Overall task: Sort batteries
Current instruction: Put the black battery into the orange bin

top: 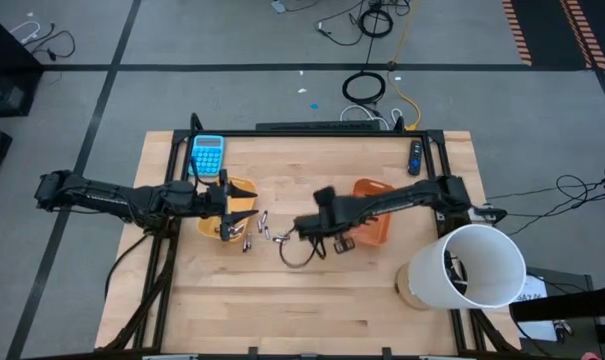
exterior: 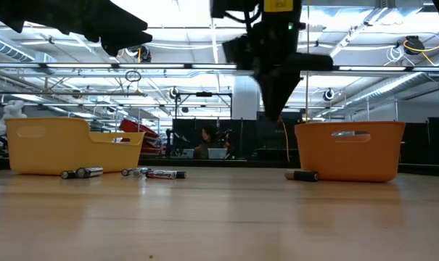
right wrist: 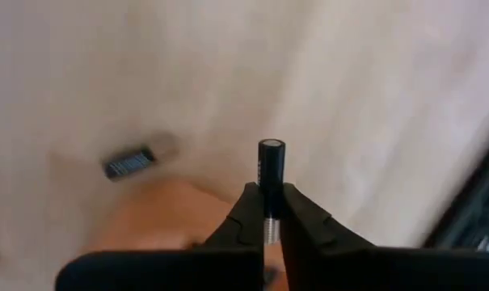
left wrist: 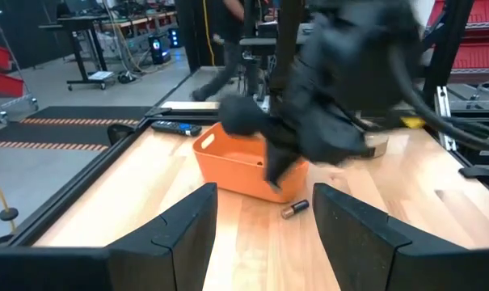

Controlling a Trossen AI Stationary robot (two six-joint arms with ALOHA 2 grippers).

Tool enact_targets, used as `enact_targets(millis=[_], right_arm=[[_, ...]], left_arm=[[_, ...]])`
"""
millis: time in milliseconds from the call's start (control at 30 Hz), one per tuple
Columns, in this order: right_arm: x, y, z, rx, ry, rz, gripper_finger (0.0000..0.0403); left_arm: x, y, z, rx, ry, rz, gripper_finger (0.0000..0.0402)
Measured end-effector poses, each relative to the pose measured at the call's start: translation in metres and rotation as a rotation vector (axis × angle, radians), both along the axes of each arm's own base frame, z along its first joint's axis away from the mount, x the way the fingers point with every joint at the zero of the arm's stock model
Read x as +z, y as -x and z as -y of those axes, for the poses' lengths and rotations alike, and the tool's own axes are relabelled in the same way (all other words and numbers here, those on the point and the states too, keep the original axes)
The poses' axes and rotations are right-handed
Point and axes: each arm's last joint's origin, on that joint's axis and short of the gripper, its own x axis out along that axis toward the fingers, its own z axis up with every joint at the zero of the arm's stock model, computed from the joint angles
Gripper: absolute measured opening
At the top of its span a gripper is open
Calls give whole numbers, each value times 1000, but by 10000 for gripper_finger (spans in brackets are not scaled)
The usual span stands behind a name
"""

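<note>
Several small batteries (top: 265, 229) lie on the wooden table between the yellow tray (top: 244, 190) and the orange tray (top: 380, 228); in the low view they lie in front of the yellow tray (exterior: 67, 146). One more battery (exterior: 301, 175) lies beside the orange tray (exterior: 350, 149). My right gripper (right wrist: 270, 194) hangs above the table beside the orange tray (top: 322, 228), shut on a battery. My left gripper (left wrist: 264, 218) is open over the yellow tray (top: 230, 205) and touches nothing. My right gripper pinches a small battery (right wrist: 271, 160) between its two fingers (right wrist: 249, 212). The fingers lie on the battery's middle, and its dark end sticks out past the fingertips. The battery lies along the fingers. It is lifted clear of the table.
A blue calculator (top: 208, 155) lies by the far left corner, a dark remote-like stick (top: 415, 156) by the far right one. A large white bucket (top: 469, 268) stands at the near right. Bare wood stretches along the near side.
</note>
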Motion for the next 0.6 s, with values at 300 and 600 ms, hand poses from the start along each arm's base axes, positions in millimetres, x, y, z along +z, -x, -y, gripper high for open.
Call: enact_targets(millis=[300, 600], right_arm=[[15, 49, 31, -223, 10, 36, 2], [-7, 94, 42, -366, -48, 81, 2]], left_arm=[[-1, 0, 0, 0, 0, -14, 215], [-1, 0, 0, 0, 3, -13, 215]])
